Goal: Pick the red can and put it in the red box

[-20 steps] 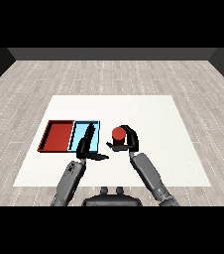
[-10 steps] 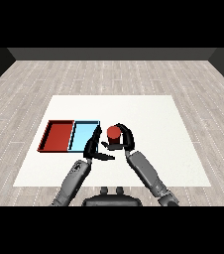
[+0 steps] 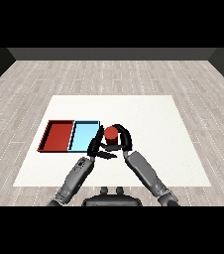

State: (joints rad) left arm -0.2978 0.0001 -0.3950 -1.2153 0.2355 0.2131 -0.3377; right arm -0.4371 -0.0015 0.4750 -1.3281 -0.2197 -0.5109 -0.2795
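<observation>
R hand [image 3: 123, 140] fingers curled round small red cylindrical can [image 3: 111, 133]. L hand [image 3: 95, 147] fingers straight, just left of can; flat red tray [image 3: 48, 138] further left w/ light blue tray [image 3: 73, 140] between.

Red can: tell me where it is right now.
In the head view the red can is near the table's middle, held in the right hand, just right of the light blue tray.
</observation>
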